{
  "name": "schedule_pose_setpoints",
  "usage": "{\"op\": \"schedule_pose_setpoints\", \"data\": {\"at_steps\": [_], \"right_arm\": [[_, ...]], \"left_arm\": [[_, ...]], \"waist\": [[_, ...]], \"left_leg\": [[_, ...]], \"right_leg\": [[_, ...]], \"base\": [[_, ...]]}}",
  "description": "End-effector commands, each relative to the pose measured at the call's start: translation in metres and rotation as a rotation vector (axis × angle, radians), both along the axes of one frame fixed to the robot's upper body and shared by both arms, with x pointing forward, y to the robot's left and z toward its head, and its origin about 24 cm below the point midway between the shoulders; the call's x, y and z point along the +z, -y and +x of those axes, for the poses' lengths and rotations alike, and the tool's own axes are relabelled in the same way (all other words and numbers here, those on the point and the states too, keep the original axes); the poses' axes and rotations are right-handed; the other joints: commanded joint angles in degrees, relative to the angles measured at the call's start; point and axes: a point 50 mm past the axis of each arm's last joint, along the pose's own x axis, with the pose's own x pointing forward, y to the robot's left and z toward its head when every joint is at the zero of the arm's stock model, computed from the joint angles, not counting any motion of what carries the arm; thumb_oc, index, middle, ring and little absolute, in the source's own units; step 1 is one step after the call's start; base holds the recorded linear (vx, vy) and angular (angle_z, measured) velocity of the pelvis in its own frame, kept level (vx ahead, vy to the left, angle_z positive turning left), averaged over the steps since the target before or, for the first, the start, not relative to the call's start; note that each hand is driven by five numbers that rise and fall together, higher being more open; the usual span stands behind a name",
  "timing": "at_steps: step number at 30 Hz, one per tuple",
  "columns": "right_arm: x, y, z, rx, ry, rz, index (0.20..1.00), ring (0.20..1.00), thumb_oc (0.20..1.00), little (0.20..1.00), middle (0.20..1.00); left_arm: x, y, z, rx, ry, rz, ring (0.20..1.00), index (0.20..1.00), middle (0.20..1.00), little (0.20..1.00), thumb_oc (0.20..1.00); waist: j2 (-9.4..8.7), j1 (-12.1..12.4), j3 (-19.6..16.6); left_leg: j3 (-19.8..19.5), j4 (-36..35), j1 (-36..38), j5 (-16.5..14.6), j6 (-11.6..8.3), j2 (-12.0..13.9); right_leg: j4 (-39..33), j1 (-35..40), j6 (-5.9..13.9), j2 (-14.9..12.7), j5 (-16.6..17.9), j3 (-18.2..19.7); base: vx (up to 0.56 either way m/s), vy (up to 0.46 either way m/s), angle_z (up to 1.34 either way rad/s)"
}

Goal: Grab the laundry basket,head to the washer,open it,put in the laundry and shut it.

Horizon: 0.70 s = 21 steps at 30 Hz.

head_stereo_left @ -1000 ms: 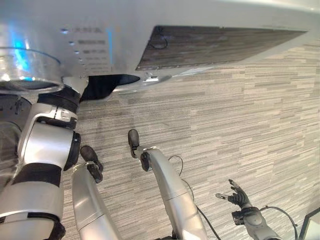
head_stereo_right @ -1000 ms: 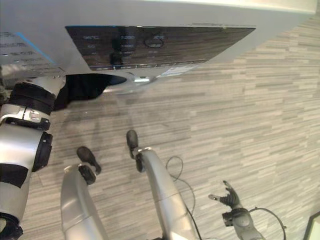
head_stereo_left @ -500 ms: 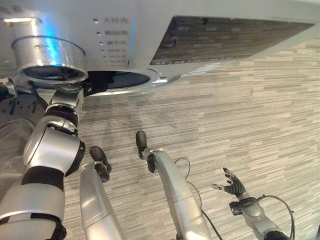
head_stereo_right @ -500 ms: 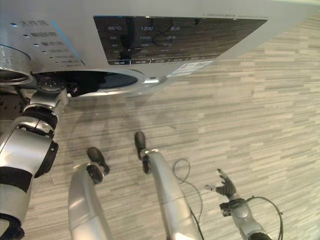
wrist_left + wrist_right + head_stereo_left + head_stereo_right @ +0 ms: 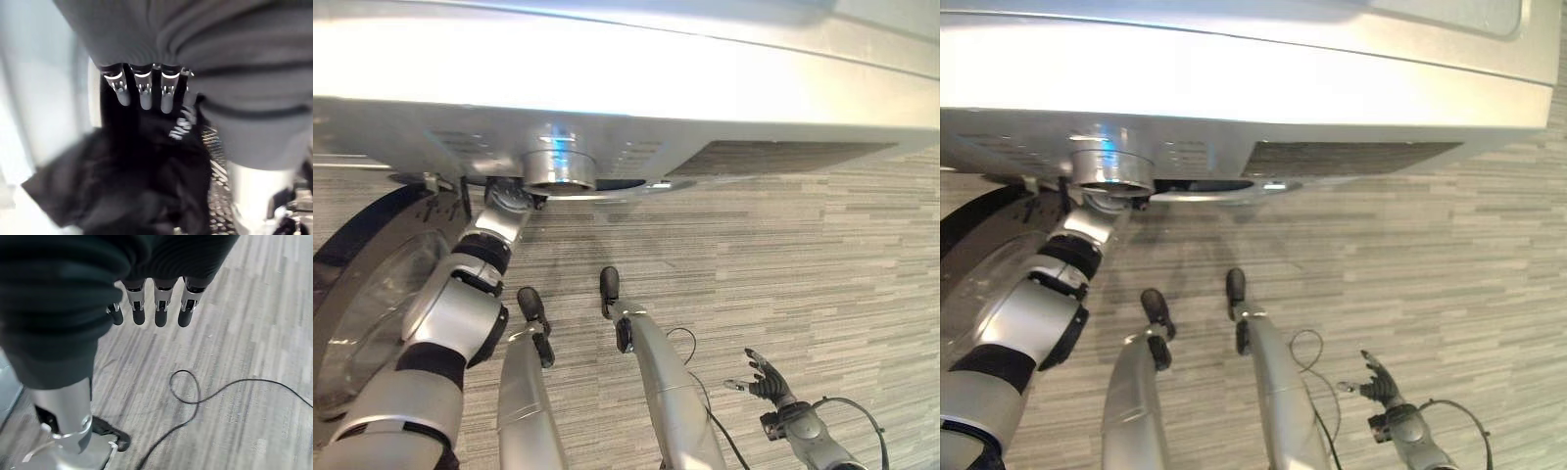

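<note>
Left hand (image 5: pixel 146 93) fingertips in plain view over dark laundry (image 5: pixel 127 186) — hand spread open.

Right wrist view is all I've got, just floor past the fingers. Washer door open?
Observer: Yes. In the eye views the round glass door is swung open at the robot's left, under the washer.
Operator: Where's the left hand?
Observer: Its wrist view puts the left hand right against dark laundry, with the perforated drum wall beside it.
Operator: How far is my right hand from the machine?
Observer: The right hand hangs low at the robot's right, open and holding nothing. There is bare floor between it and the washer.
</note>
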Motion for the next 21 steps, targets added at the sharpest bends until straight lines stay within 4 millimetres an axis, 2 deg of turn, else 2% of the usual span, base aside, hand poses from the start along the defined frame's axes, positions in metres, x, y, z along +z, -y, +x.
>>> {"op": "schedule_pose_setpoints", "data": {"at_steps": [1,2,3,4,5,6,7,8,9,10,13,14,18,19,20,21], "right_arm": [[0.010,0.028,-0.003,-0.051,0.025,-0.093,1.000,1.000,1.000,1.000,1.000],[0.011,0.028,-0.002,-0.054,0.034,-0.094,1.000,1.000,1.000,1.000,1.000],[0.012,0.028,0.001,-0.066,0.046,-0.102,1.000,1.000,1.000,1.000,1.000],[0.012,0.028,0.001,-0.071,0.045,-0.106,1.000,1.000,1.000,1.000,1.000],[0.012,0.028,0.001,-0.071,0.045,-0.107,1.000,1.000,1.000,1.000,1.000],[0.013,0.027,0.005,-0.076,0.057,-0.110,1.000,1.000,1.000,1.000,1.000],[0.013,0.028,0.006,-0.082,0.054,-0.119,1.000,1.000,1.000,1.000,1.000],[0.013,0.028,0.005,-0.082,0.054,-0.120,1.000,1.000,1.000,1.000,1.000],[0.013,0.026,0.009,-0.085,0.059,-0.117,1.000,1.000,1.000,1.000,1.000],[0.013,0.026,0.009,-0.085,0.059,-0.117,1.000,1.000,1.000,1.000,1.000],[0.009,0.026,0.006,-0.095,0.031,-0.130,1.000,1.000,1.000,1.000,1.000],[0.004,0.025,0.003,-0.098,0.002,-0.138,1.000,1.000,1.000,1.000,1.000],[-0.007,0.027,-0.014,-0.110,-0.074,-0.156,1.000,1.000,1.000,1.000,1.000],[-0.010,0.028,-0.018,-0.125,-0.093,-0.148,1.000,1.000,1.000,1.000,1.000],[-0.010,0.028,-0.018,-0.125,-0.093,-0.148,1.000,1.000,1.000,1.000,1.000],[-0.013,0.030,-0.024,-0.151,-0.116,-0.139,1.000,1.000,1.000,1.000,1.000]], "left_arm": [[0.011,0.012,-0.001,-0.015,0.109,0.013,1.000,1.000,1.000,1.000,1.000],[0.000,0.017,-0.004,-0.031,0.095,0.008,1.000,1.000,1.000,1.000,1.000],[-0.027,0.028,-0.012,-0.067,0.052,-0.022,1.000,1.000,1.000,1.000,1.000],[-0.037,0.031,-0.015,-0.075,0.028,-0.048,1.000,1.000,1.000,1.000,1.000],[-0.037,0.031,-0.015,-0.075,0.027,-0.048,1.000,1.000,1.000,1.000,1.000],[-0.063,0.035,-0.025,-0.084,-0.026,-0.087,1.000,1.000,1.000,1.000,1.000],[-0.076,0.038,-0.030,-0.093,-0.059,-0.131,1.000,1.000,1.000,1.000,1.000],[-0.076,0.038,-0.031,-0.093,-0.060,-0.131,1.000,1.000,1.000,1.000,1.000],[-0.101,0.040,-0.041,-0.094,-0.132,-0.173,1.000,1.000,1.000,1.000,1.000],[-0.101,0.040,-0.041,-0.094,-0.132,-0.173,1.000,1.000,1.000,1.000,1.000],[-0.130,0.041,-0.056,-0.090,-0.217,-0.214,1.000,1.000,1.000,1.000,1.000],[-0.149,0.040,-0.067,-0.081,-0.275,-0.235,1.000,1.000,1.000,1.000,1.000],[-0.182,0.030,-0.092,-0.059,-0.377,-0.241,1.000,1.000,1.000,1.000,1.000],[-0.192,0.026,-0.099,-0.054,-0.414,-0.245,1.000,1.000,1.000,1.000,1.000],[-0.192,0.026,-0.099,-0.054,-0.414,-0.245,1.000,1.000,1.000,1.000,1.000],[-0.204,0.021,-0.109,-0.038,-0.464,-0.233,1.000,1.000,1.000,1.000,1.000]], "waist": [[1.87,-0.6,2.4],[1.90,-0.3,2.6],[1.93,0.3,2.8],[2.05,0.6,3.0],[2.02,0.6,3.1],[2.49,1.2,3.3],[2.83,1.5,3.4],[2.79,1.5,3.5],[3.47,1.9,3.8],[3.46,1.9,3.8],[4.66,2.5,3.8],[4.89,2.6,3.1],[5.97,3.1,0.3],[6.22,3.2,-0.7],[6.21,3.2,-0.7],[6.50,3.3,-1.8]], "left_leg": [[-4.1,-0.3,5.2,-2.5,1.28,1.0],[-4.2,-1.8,6.4,-1.9,1.25,0.5],[-4.1,-4.5,8.9,-0.9,1.23,-0.3],[-4.2,-5.3,10.0,-0.4,1.15,-0.8],[-4.1,-5.5,10.3,-0.3,1.14,-0.8],[-4.0,-8.3,12.9,0.9,0.91,-1.6],[-3.9,-9.8,14.5,1.6,0.78,-2.1],[-3.8,-10.0,14.8,1.7,0.78,-2.1],[-3.4,-13.6,18.6,3.4,0.35,-3.2],[-3.4,-13.6,18.6,3.4,0.35,-3.2],[-2.5,-19.7,24.8,6.0,-0.49,-4.5],[-1.2,-23.4,27.7,9.7,-0.70,-5.0],[0.4,-30.7,35.5,12.6,-1.54,-5.0],[0.7,-31.9,37.0,12.9,-1.72,-5.0],[0.7,-32.0,37.1,13.0,-1.72,-5.0],[1.2,-33.4,39.0,13.5,-2.04,-4.8]], "right_leg": [[-4.5,7.2,6.19,-2.1,5.0,-0.4],[-5.2,8.1,6.19,-2.2,5.3,-0.5],[-6.7,10.1,6.31,-2.5,5.8,-0.4],[-7.4,11.1,6.27,-2.7,6.0,-0.4],[-7.5,11.3,6.27,-2.7,6.0,-0.4],[-9.2,13.2,6.25,-2.9,6.5,-0.4],[-10.1,14.5,6.28,-3.1,7.0,-0.4],[-10.2,14.7,6.29,-3.1,7.0,-0.4],[-12.9,17.7,6.40,-3.2,8.1,-0.1],[-12.9,17.7,6.40,-3.2,8.1,-0.1],[-17.6,22.9,6.70,-3.2,9.8,0.2],[-21.1,25.6,6.37,-3.5,12.5,0.3],[-25.7,32.1,6.76,-3.1,13.7,0.8],[-26.5,33.4,6.86,-3.0,13.9,0.9],[-26.5,33.5,6.86,-3.0,13.9,0.9],[-27.5,35.2,7.01,-3.0,14.0,1.1]], "base": [[-0.02,0.019,0.16],[-0.03,0.047,0.23],[-0.04,0.057,0.24],[-0.03,0.040,0.22],[-0.03,0.050,0.13],[-0.02,0.050,0.12],[-0.02,0.051,0.09],[-0.02,0.058,0.09],[-0.01,0.048,0.08],[-0.02,0.074,0.07],[-0.02,0.043,-0.06],[-0.05,0.024,-0.09],[0.05,0.023,-0.16],[0.07,0.007,-0.17],[0.10,0.009,-0.13],[0.12,0.039,-0.08]]}}
